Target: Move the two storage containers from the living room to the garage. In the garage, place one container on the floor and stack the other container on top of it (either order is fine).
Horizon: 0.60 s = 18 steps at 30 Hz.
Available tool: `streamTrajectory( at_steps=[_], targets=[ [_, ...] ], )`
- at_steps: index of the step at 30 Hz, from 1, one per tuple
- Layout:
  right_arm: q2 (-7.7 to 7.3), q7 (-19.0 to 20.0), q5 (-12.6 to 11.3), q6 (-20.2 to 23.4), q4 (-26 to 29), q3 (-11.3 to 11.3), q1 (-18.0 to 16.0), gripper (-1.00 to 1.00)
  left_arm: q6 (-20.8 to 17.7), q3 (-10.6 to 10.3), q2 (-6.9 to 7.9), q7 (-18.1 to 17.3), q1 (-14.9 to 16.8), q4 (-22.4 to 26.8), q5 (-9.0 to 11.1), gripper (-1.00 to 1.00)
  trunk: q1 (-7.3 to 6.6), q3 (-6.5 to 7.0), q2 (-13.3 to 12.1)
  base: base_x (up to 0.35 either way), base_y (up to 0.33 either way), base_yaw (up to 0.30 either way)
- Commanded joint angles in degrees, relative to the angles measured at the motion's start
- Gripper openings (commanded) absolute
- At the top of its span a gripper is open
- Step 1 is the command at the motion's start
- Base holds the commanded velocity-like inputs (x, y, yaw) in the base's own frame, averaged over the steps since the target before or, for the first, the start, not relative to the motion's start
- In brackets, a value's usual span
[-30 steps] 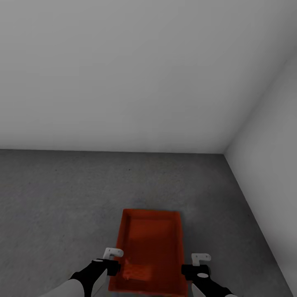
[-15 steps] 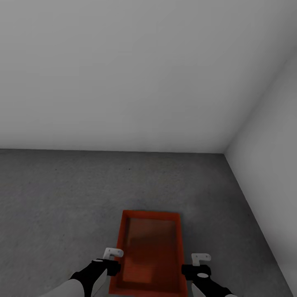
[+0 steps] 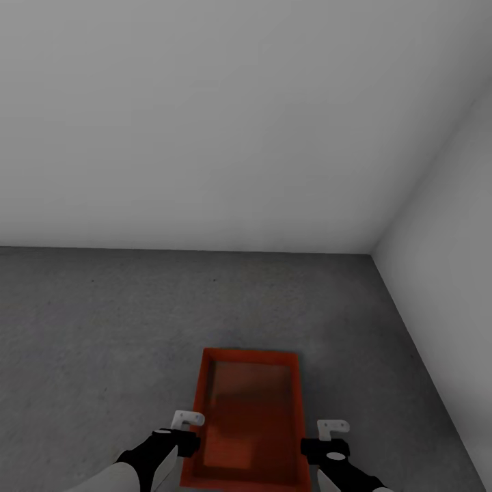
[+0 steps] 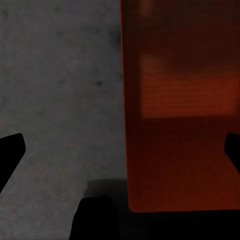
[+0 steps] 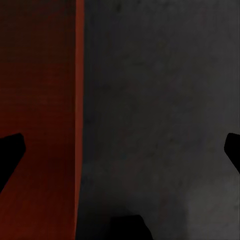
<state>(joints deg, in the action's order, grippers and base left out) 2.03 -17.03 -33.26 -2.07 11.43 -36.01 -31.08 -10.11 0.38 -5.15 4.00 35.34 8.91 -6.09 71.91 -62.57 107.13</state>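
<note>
In the left wrist view the left gripper (image 4: 122, 150) has its dark fingertips (image 4: 10, 155) spread wide to the two edges of the picture, with nothing between them but grey floor (image 4: 55, 90) and the orange-red storage container (image 4: 180, 110) below; one fingertip hangs over the concrete and the other over the container's side. The right wrist view shows the right gripper (image 5: 120, 150) spread just as wide, empty too, one fingertip (image 5: 9, 150) over the container (image 5: 37, 125) and the other over bare concrete (image 5: 160, 110), the container's thin rim running as a bright line between the two surfaces. The head view gives what neither wrist view can: both grippers, left (image 3: 186, 419) and right (image 3: 332, 427), flank the near end of the container (image 3: 249, 410), one at each long side and with its open fingers astride the rim. It rests on the dark floor (image 3: 102, 321) of the garage, its long axis pointing toward the back wall (image 3: 205, 137), nearer the right-hand wall (image 3: 451, 260) than the room's left edge. The open interior appears bare. Whether a second container sits nested beneath or inside it cannot be told.
</note>
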Motion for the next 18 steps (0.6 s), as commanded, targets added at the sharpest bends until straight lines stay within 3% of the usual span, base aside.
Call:
streamTrajectory(
  at_steps=[1, 14, 18],
  targets=[
    [-0.01, -0.26, -0.59, -0.21, -0.01, -0.46, -0.03, 1.0, -0.34, 0.06, -0.01, 0.13, -0.01, 0.13, -0.59, 1.0, -0.01, -0.03, 0.01, 0.0, 0.0, 0.0],
    [-0.01, -0.28, -0.64, -0.27, -0.01, -0.46, -0.03, 1.0, -0.45, 0.07, -0.04, 0.07, -0.01, 0.11, -0.59, 1.0, -0.01, -0.03, 0.01, 0.0, 0.0, 0.0],
    [-0.01, -0.28, -0.64, -0.28, -0.01, -0.46, -0.03, 1.0, -0.62, 0.13, 0.03, -0.32, -0.01, 0.13, -0.59, 1.0, -0.88, 0.69, -1.59, 0.0, 0.0, 0.0]
  ],
)
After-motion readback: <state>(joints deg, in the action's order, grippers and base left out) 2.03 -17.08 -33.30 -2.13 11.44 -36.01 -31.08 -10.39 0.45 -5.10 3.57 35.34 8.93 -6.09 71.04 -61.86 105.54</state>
